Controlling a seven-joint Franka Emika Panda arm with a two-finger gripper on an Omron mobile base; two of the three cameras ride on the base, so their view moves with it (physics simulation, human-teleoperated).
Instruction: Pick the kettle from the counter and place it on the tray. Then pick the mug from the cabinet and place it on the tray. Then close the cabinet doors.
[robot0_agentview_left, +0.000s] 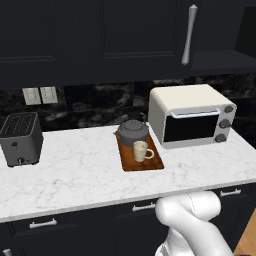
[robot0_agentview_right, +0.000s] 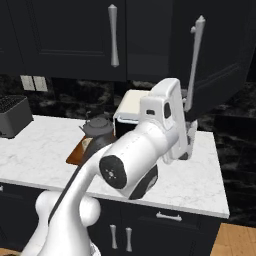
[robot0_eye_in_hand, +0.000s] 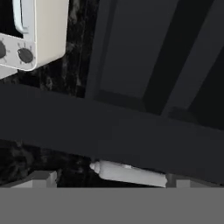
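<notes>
The dark grey kettle (robot0_agentview_left: 132, 131) and the cream mug (robot0_agentview_left: 141, 151) both stand on the reddish-brown tray (robot0_agentview_left: 127, 162) on the white counter (robot0_agentview_left: 75, 175); the kettle (robot0_agentview_right: 98, 126) is at the tray's far end. The left cabinet door (robot0_agentview_right: 75, 40) is flush with its silver handle (robot0_agentview_right: 114, 35) upright. The right cabinet door (robot0_agentview_right: 220, 55) stands ajar, swung out from the cabinet (robot0_agentview_left: 225, 60). My gripper (robot0_agentview_right: 192, 134) is open at that door's lower edge. In the hand view the end of its bar handle (robot0_eye_in_hand: 129, 173) lies between my spread fingertips (robot0_eye_in_hand: 41, 178).
A cream toaster oven (robot0_agentview_left: 192, 115) sits on the counter right of the tray, close under the ajar door. A grey toaster (robot0_agentview_left: 20, 139) stands at the far left. Black drawers (robot0_agentview_left: 145, 206) run below the counter's front edge.
</notes>
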